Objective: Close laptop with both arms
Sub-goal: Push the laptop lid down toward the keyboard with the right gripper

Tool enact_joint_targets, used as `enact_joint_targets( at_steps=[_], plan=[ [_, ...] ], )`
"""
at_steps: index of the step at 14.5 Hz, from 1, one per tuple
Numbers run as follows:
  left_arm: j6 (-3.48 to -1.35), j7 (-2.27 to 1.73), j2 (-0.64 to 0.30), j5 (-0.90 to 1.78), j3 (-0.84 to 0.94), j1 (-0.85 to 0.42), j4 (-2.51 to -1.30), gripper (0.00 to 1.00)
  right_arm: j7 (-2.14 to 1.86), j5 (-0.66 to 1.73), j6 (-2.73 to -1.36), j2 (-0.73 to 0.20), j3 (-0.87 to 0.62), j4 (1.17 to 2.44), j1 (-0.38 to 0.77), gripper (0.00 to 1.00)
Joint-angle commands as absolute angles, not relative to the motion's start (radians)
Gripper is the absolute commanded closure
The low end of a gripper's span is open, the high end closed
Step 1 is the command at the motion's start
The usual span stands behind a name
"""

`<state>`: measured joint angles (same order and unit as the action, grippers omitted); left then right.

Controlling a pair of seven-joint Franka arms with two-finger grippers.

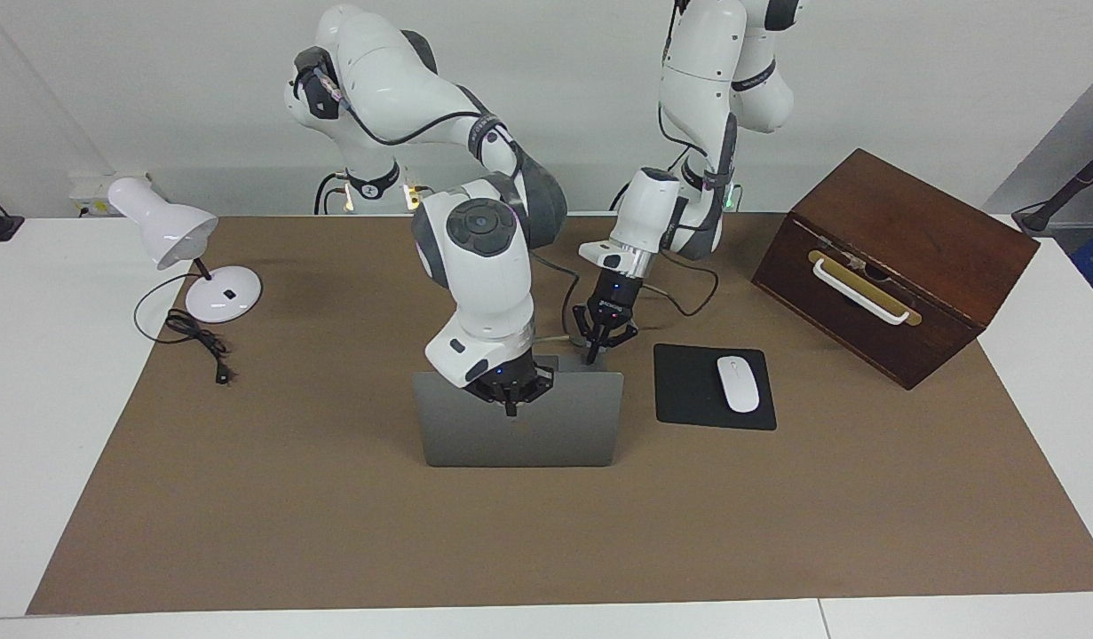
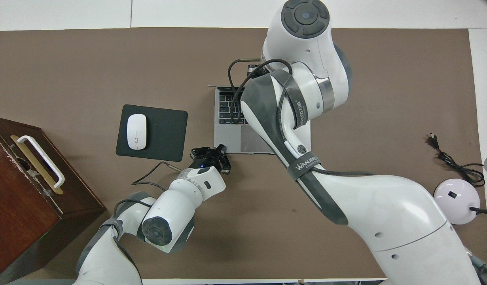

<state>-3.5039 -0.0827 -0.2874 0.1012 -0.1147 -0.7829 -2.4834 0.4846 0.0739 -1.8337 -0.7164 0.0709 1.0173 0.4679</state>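
Nearest to the robots, at the laptop's (image 1: 519, 430) corner toward the mousepad (image 1: 713, 387): left gripper (image 1: 597, 352) with fingertips pressed together, gripping nothing, tips down on the corner of the base — contact not certain. In the middle of the brown mat (image 1: 546, 532): laptop open, lid upright, back turned away from the robots. Against the lid's top edge: right gripper (image 1: 510, 406), clenched and empty. Beside the laptop, toward the left arm's end: mousepad with white mouse (image 1: 738, 383).
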Motion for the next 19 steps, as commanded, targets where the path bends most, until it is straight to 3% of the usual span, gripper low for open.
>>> enact_joint_targets(
  at_steps=[1,11,19],
  plan=[
    [-3.502,-0.074,-0.405,0.109,-0.135,-0.802,-2.456,1.0,0.457,0.117,-1.79,-0.719,0.067,1.005,0.457,1.0],
    [-3.502,-0.074,-0.41,0.109,-0.135,-0.799,-2.456,1.0,0.457,0.181,-1.626,-0.721,0.067,1.008,0.449,1.0],
    [-3.502,-0.074,-0.41,0.109,-0.135,-0.793,-2.456,1.0,0.459,0.193,-1.617,-0.738,0.067,1.045,0.449,1.0]
  ],
)
